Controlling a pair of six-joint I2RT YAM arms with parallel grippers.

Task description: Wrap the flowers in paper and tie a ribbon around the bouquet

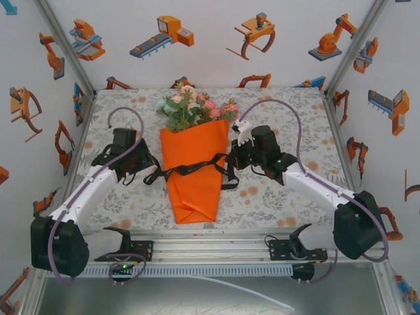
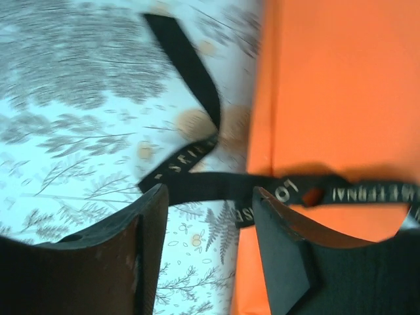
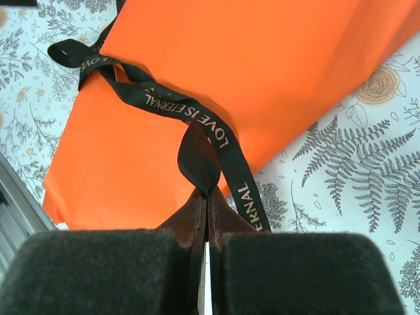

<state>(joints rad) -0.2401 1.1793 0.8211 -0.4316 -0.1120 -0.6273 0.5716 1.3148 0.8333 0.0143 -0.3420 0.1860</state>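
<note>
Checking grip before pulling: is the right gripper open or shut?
Shut: the right gripper has its fingertips together, pinching a ribbon loop.

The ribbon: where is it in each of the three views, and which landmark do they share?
Top external: the ribbon lies across the picture's middle, over the paper.
Left wrist: ribbon crosses the lower half, at the open left claw.
Right wrist: ribbon slants from upper left to bottom centre, pinched by the right claw.
Shared landmark: the orange paper.

the paper is a thin, smooth, matt orange sheet with soft folds. the ribbon is black woven cloth, faintly sheened, with pale printed letters. the right gripper has dull, grainy dark fingers. the table cover is matt, fern-printed.
</note>
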